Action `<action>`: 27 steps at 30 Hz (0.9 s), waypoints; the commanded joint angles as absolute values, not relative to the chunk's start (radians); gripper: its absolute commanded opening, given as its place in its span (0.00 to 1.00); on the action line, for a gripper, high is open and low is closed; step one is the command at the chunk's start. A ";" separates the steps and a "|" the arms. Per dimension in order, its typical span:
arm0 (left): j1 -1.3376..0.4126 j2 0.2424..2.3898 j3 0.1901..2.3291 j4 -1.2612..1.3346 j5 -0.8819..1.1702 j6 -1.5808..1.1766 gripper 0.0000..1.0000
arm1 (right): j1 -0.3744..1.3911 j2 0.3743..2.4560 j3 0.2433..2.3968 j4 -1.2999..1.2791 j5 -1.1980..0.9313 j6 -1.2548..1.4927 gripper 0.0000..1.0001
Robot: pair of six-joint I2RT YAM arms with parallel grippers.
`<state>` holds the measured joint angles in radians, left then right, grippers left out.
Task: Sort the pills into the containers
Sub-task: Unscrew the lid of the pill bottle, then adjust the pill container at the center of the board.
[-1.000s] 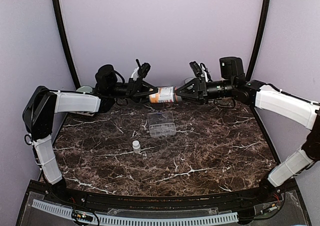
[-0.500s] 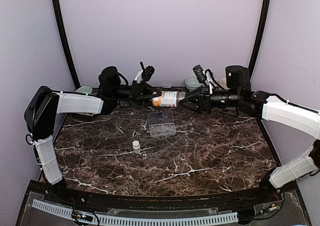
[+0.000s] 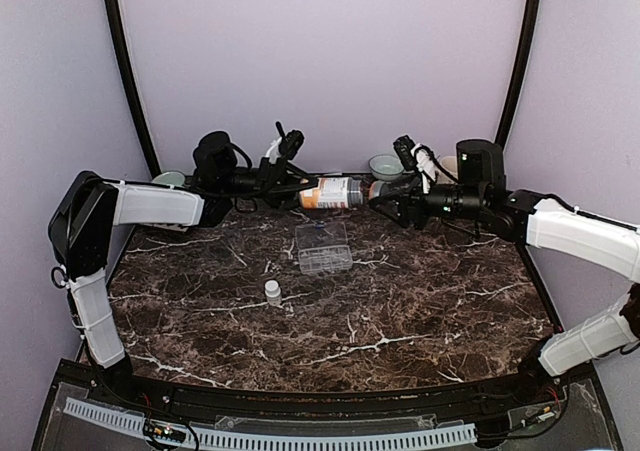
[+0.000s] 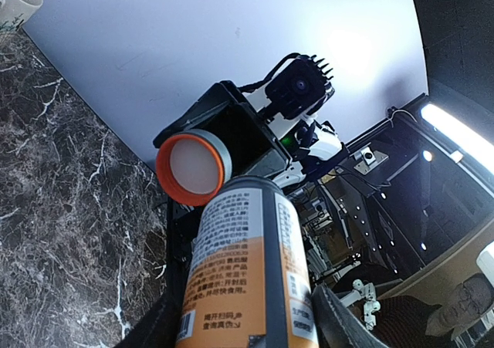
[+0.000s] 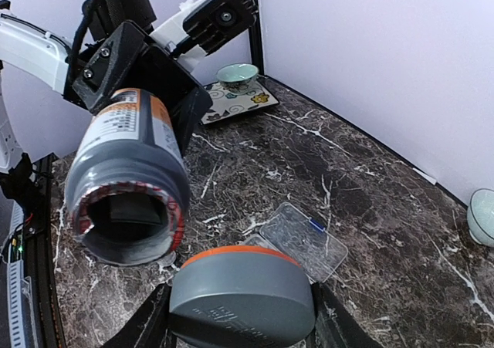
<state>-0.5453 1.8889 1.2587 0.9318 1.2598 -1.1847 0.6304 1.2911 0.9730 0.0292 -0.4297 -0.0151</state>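
While uncapping over far edge | left gripper (image 3: 297, 190) clamping amber bottle (image 3: 335, 193) level | right gripper (image 3: 388, 193) gripping freed grey cap (image 5: 241, 298)

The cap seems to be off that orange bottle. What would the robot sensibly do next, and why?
Probably the left gripper should carry the open bottle over the organiser box to tip pills in. The right gripper holds the cap clear of the bottle's mouth, and the box lies on the table.
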 commanded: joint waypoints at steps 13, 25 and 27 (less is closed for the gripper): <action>-0.531 1.848 1.213 1.067 1.281 -1.226 0.07 | 0.593 1.333 0.917 0.076 -0.358 0.180 0.35; -0.516 1.805 1.108 1.151 1.271 -1.256 0.07 | 0.570 1.498 0.908 0.102 -0.328 0.366 0.36; -0.513 1.799 1.094 1.154 1.270 -1.254 0.07 | 0.556 1.506 0.874 0.171 -0.373 0.417 0.36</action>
<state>-0.5220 1.8782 1.1202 1.0809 1.2667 -1.2472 0.5789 1.5002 0.9169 0.0406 -0.3218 0.3092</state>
